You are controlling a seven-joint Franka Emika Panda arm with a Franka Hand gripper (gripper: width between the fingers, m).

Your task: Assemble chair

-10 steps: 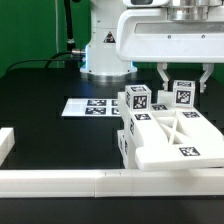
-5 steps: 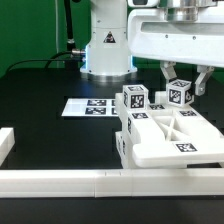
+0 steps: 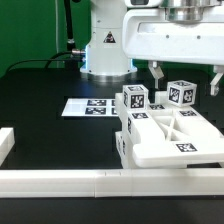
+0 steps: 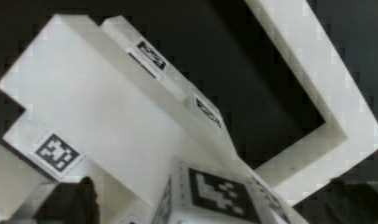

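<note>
Chair parts sit joined in one chunky white cluster [image 3: 168, 135] on the black table [image 3: 40, 95], directly under the robot's gripper [image 3: 185, 78]. Jaws stand wide apart, released, one finger [image 3: 157, 75] on each side of a small tagged cube [image 3: 182, 93] that sits at the top of the cluster, and neither finger appears to touch it. A second cube [image 3: 137, 100] stands just beside the jaws, outside them.

Judging by this, the step in hand is seating that cube on the frame, and the grip has let go. The next move likely calls for a turn back and another grip on the same cube, to screw it in further.

From the room, the outside camera shows the whole cluster, the open fingers, the low white rail [image 3: 100, 182] near the table's front edge and the marker board [image 3: 88, 106] well apart from the jaws. The wrist camera shows only some of that; instead it gives a close look down past a tagged cube [image 4: 216, 190] between the jaws onto the slanted white seat [image 4: 115, 110] and a thin frame bar [image 4: 328, 90].
</note>
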